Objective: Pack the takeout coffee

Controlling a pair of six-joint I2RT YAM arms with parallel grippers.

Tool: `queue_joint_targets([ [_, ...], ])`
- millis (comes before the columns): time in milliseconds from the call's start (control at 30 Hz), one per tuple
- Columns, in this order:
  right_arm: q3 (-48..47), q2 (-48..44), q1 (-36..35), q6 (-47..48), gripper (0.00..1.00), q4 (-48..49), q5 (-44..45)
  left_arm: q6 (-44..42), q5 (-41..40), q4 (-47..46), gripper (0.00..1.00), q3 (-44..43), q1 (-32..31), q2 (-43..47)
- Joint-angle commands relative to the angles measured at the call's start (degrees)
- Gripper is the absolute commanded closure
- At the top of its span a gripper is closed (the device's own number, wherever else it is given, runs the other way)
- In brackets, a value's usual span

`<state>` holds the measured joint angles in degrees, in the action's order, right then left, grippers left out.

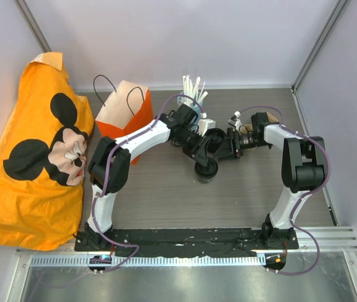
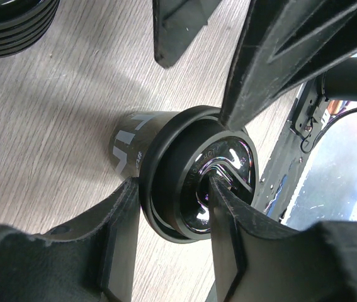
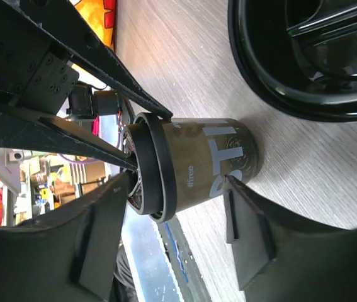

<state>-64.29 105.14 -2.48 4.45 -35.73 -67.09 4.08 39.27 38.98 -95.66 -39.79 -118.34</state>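
The coffee cup stands upright near the middle of the desk, a brown cup with pale lettering and a black lid on top. The left end effector pinches the lid's rim, with one finger against the outer skirt and the other pressed into the glossy recess on top. The right end effector is spread. One of its fingers touches the lid's rim, while the other is at the side of the cup body, by the pale lettering.

A stack of black lids sits just beyond the cup. Toward the far left corner, an orange paper bag stands open beside an orange cartoon-mouse cloth. A holder of white straws sits by the far edge.
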Motion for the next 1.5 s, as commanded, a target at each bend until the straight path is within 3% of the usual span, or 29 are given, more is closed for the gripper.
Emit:
queue_joint_targets([
  [0, -1.8, -3.88, 0.28, 0.3, 0.29, 0.92, 3.26, -5.04, -13.34, 4.96, 0.5, 3.02, 0.06, -3.91],
  [300, -2.24, -11.1, 0.2, 5.39, 0.24, -5.67, 9.96, -5.04, -12.55, 7.42, 0.21, -0.67, 0.06, -2.68],
  [667, -0.66, -16.28, -0.51, 8.03, 0.23, -7.08, 18.3, -4.52, -9.39, 8.57, 0.0, -7.26, 0.33, -1.54],
  [1200, 3.12, -16.72, -3.06, 5.75, 0.22, -4.8, 17.34, 0.76, 0.11, 6.9, 0.0, -15.52, 0.94, -1.1],
  [1367, 6.28, -18.39, -3.41, -0.57, 0.21, 1.16, 17.61, 0.32, -2.96, 6.29, 0.0, -11.4, 3.66, 2.76],
  [1467, 8.56, -19.97, -3.49, -5.23, 0.14, 5.56, 18.13, 0.49, -2.35, 5.23, 0.0, -6.4, 8.05, 4.44],
])
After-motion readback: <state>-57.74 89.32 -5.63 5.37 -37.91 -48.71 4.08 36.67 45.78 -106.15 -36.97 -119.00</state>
